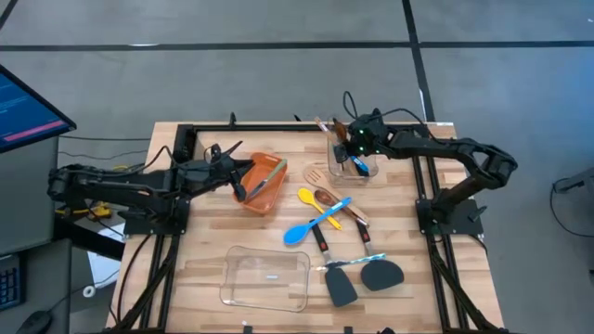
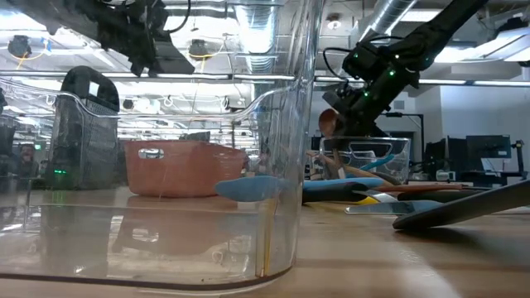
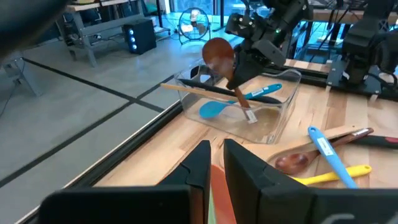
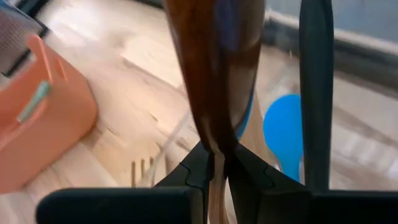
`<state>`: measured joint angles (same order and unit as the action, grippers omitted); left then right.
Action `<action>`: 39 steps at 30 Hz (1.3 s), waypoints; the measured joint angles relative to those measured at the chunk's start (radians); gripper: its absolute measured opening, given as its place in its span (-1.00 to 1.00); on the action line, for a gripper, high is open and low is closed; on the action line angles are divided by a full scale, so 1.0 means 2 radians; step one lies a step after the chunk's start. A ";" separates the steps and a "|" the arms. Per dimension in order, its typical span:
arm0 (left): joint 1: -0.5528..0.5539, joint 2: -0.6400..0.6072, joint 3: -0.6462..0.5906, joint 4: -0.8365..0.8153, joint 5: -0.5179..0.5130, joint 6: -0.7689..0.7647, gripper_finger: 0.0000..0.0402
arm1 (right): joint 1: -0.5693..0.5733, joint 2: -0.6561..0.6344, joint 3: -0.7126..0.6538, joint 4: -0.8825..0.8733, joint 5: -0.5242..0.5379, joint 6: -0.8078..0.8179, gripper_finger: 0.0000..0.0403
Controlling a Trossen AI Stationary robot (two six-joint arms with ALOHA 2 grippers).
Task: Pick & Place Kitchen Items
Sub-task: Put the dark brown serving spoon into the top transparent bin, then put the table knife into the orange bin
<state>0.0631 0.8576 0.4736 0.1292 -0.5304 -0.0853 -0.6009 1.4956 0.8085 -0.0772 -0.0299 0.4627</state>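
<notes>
- Right pincer (image 3: 239,59) is over the small clear tub (image 1: 351,167) at the far side of the bench (image 1: 213,246), clamped tight on a wooden spoon (image 3: 219,55); the spoon's bowl points up, its handle runs down into the tub.
- Inside that tub: a blue spoon (image 3: 214,108) and a dark-handled tool, leaning against the walls.
- Left pincer (image 1: 243,190) sits at the orange bin (image 1: 263,182), its fingers (image 3: 200,163) nearly together; whether it grips anything, I can't tell.
- In the bin lies a slim utensil.
- Mid-bench, a loose heap: yellow spoon (image 1: 307,197), another blue spoon (image 1: 299,233), another wooden spoon (image 1: 325,198), slotted turner (image 1: 314,176).
- Nearer the front edge, two black spatulas (image 1: 342,288) lie side by side.
- Large clear tub (image 1: 265,278) stands near the front, left of the spatulas.
</notes>
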 joint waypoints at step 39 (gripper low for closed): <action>0.000 -0.002 0.000 0.003 0.001 0.001 -0.85 | 0.053 -0.386 0.000 -0.255 -0.110 -0.092 -0.60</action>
<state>0.0631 0.8543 0.4736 0.1360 -0.5278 -0.0837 -0.4946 0.7227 0.8085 -0.5879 -0.2508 0.2791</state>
